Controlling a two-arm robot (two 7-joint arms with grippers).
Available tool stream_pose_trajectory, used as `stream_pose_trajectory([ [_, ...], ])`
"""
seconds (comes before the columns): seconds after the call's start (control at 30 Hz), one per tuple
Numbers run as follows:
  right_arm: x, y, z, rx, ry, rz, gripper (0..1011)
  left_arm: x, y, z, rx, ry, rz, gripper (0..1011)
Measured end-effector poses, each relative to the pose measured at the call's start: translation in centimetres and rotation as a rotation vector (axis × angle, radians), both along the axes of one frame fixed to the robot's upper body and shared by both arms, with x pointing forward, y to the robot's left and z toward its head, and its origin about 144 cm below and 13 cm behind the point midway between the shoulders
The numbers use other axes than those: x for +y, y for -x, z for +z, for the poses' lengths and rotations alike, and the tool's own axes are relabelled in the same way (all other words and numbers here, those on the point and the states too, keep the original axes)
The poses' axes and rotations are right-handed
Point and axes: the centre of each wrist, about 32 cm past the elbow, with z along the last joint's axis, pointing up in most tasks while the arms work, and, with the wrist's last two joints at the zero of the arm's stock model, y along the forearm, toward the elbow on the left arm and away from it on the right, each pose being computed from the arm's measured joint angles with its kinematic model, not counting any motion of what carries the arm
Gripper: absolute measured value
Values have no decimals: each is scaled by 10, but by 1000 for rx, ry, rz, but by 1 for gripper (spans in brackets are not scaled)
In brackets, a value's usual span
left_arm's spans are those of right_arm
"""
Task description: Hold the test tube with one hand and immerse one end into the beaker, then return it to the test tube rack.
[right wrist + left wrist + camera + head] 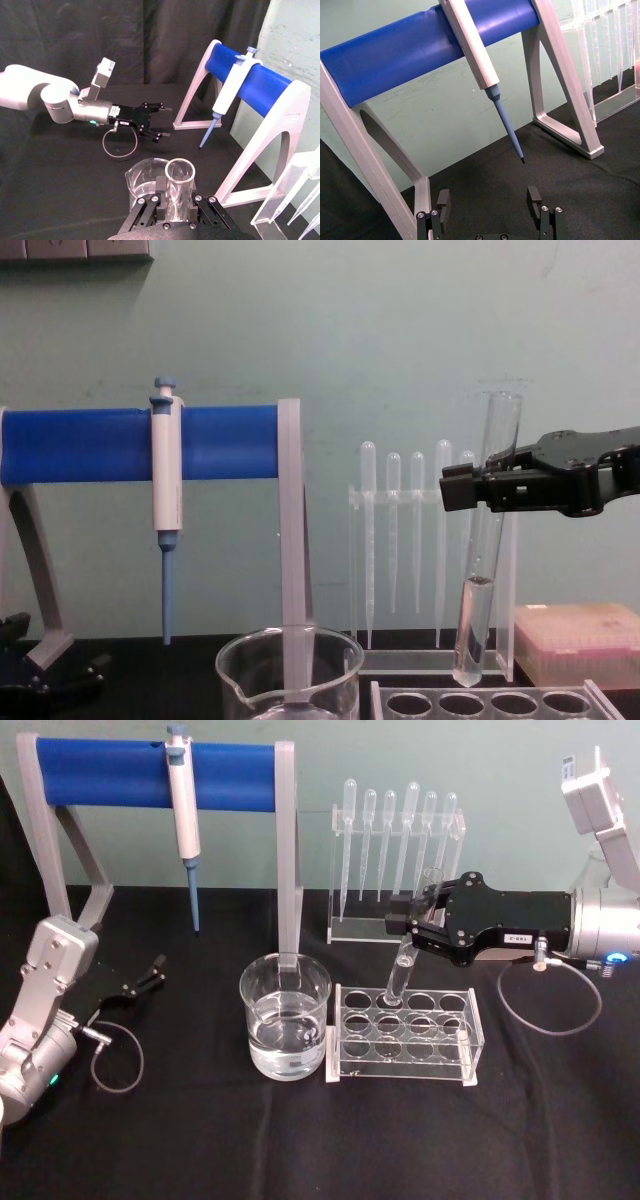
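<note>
The black bench (300, 1140) carries the beaker (255, 1020), which is part full of clear liquid and stands below and to the left of the right gripper (413, 928). The clear rack (400, 1068) lies directly beneath that gripper. The gripper is clamped on the test tube (400, 975) near its upper end. The tube leans, with its rim tipped toward the wrist and its round end hanging just above a back-row hole of the rack.

The lean is the main risk. A straight descent could land the round end on the rack's top plate beside the hole and chip or jam it. A low sideways carry could knock the beaker's rim. With smooth glass held this high up, the tube may also swing or slip.

The right arm reaches in level from the right, its gripper pointing left. The left gripper (155, 972) rests far to the left, wide open and empty.
</note>
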Motion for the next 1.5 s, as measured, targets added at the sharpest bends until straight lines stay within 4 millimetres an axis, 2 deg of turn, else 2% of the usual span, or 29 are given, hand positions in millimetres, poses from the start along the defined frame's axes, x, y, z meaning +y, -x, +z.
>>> stream_pose_trajectory([
  [0.43, 0, 0, 1, -4, 3, 1, 222, 0, 0, 0, 0, 0, 0, 1000],
  [0.73, 12, -8, 14, -33, -1, 25, 222, 0, 0, 0, 0, 0, 0, 1000],
  [1.07, 41, -22, 30, -65, -14, 76, 222, 0, 0, 0, 0, 0, 0, 1000],
  [1.13, 54, -26, 33, -74, -13, 97, 222, 0, 0, 0, 0, 0, 0, 1000],
  [1.5, 86, -39, 25, -51, -21, 144, 223, 0, 0, 0, 0, 0, 0, 1000],
])
